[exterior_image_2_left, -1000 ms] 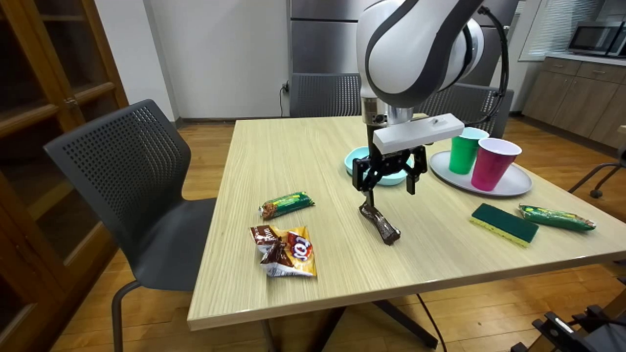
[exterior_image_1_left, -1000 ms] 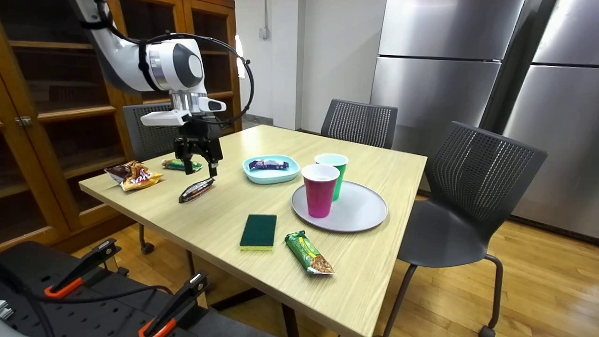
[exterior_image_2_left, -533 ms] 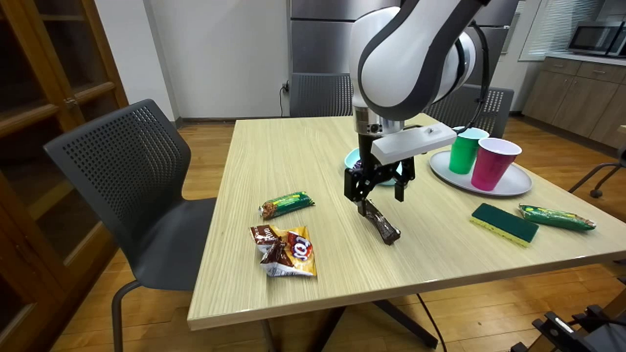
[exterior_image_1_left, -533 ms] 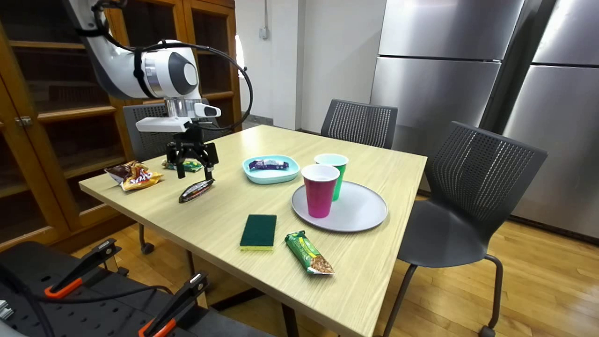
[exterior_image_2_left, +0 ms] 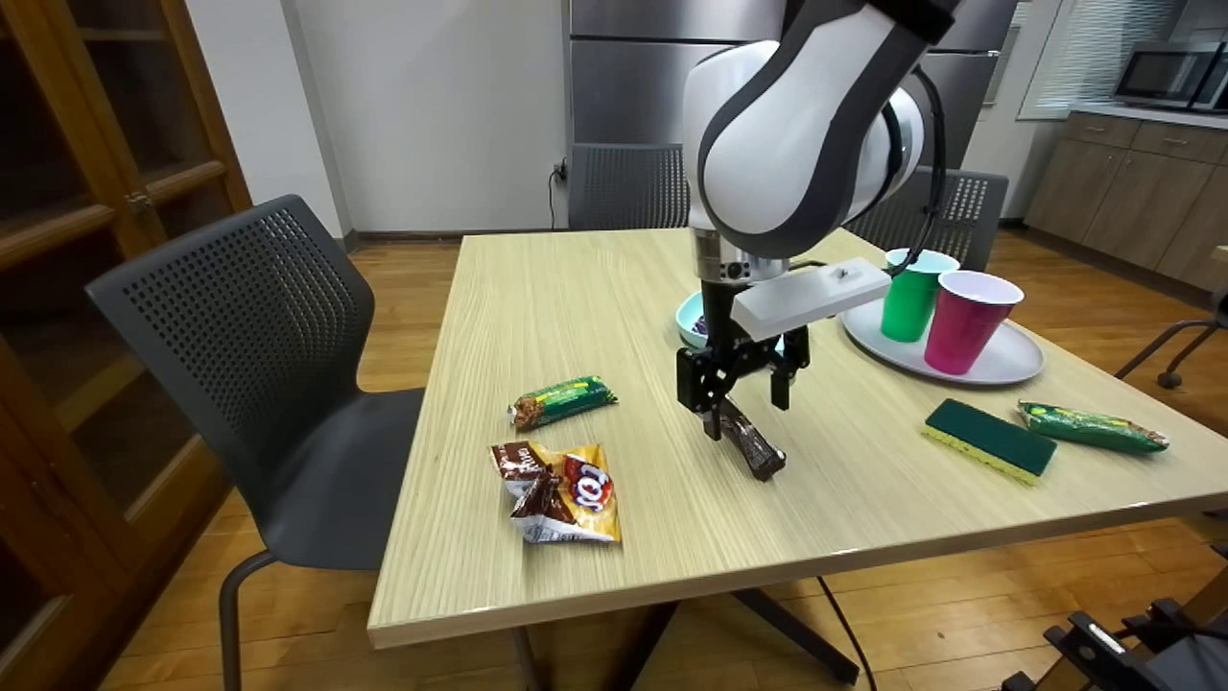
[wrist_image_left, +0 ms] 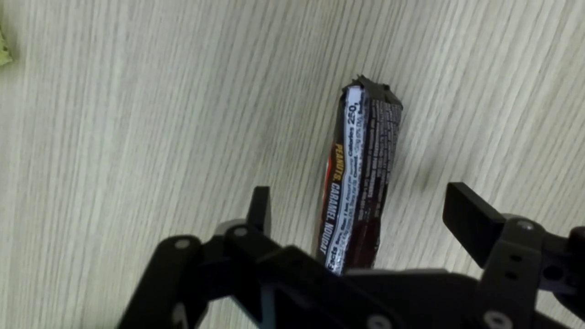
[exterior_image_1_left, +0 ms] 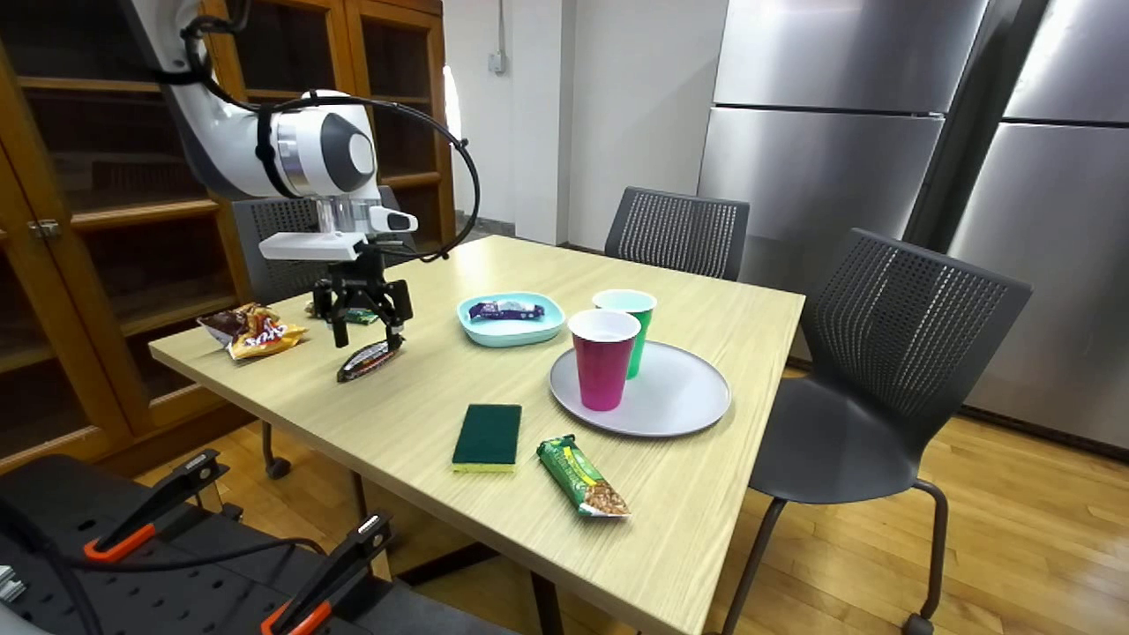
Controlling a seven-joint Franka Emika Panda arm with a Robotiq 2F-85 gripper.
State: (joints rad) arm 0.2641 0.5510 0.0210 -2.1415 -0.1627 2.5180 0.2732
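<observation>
Your jaws stand wide, and in the wrist view you see the brown-wrapped candy bar [wrist_image_left: 358, 178] on the table [wrist_image_left: 160, 114] between them, with a gap on each side of it. Near the candy bar, to its left in an exterior view, you have a green-wrapped bar [exterior_image_2_left: 563, 401] and a crumpled snack bag [exterior_image_2_left: 566, 492]. Beyond it sits a light-blue dish [exterior_image_1_left: 510, 336] holding a purple-wrapped bar [exterior_image_1_left: 507, 310]. Farther off, to its right in both exterior views, are a sponge [exterior_image_2_left: 988, 441], a second green-wrapped bar [exterior_image_2_left: 1092, 428] and a grey plate [exterior_image_2_left: 1012, 358] bearing a green cup [exterior_image_2_left: 908, 307] and a magenta cup [exterior_image_2_left: 967, 328].
</observation>
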